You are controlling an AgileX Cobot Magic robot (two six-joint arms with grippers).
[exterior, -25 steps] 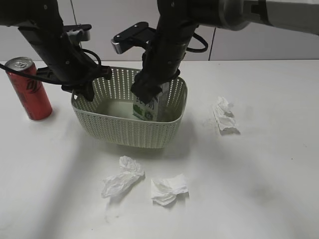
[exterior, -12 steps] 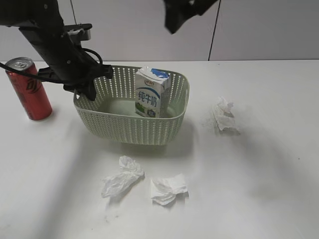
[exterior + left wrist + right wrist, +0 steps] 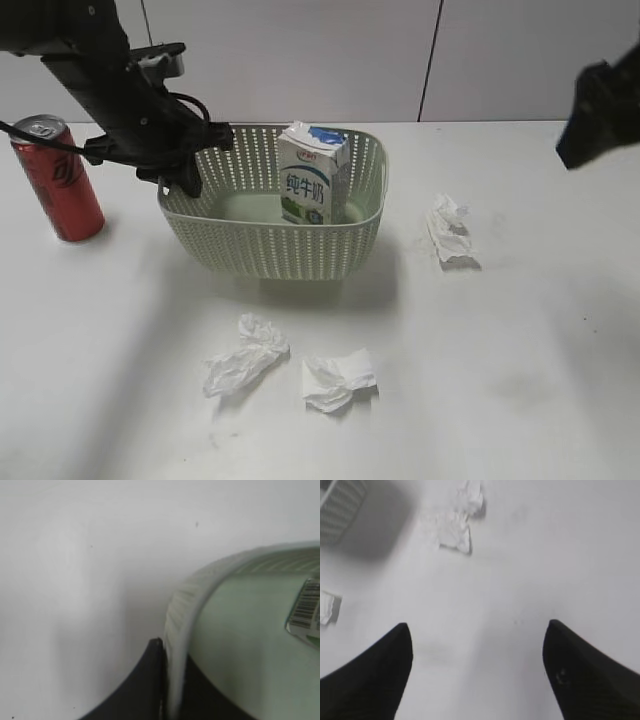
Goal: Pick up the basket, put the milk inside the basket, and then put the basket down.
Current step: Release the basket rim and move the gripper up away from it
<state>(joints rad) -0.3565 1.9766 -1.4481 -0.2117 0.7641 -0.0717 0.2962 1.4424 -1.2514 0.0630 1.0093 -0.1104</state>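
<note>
The pale green basket is at the centre of the exterior view, and a shadow lies on the table under it. My left gripper is shut on the basket's left rim. In the left wrist view the rim sits between the two dark fingers of my left gripper. The milk stands upright inside the basket, and its barcode side shows in the left wrist view. My right gripper is open and empty, high at the far right. In its own view my right gripper hangs over bare table.
A red soda can stands left of the basket. Crumpled tissues lie in front of the basket and to its right; the right one also shows in the right wrist view.
My right gripper let go of the milk in the basket, rose and swung away to the far right. The basket, held by my left gripper, shifted slightly right and up.
</note>
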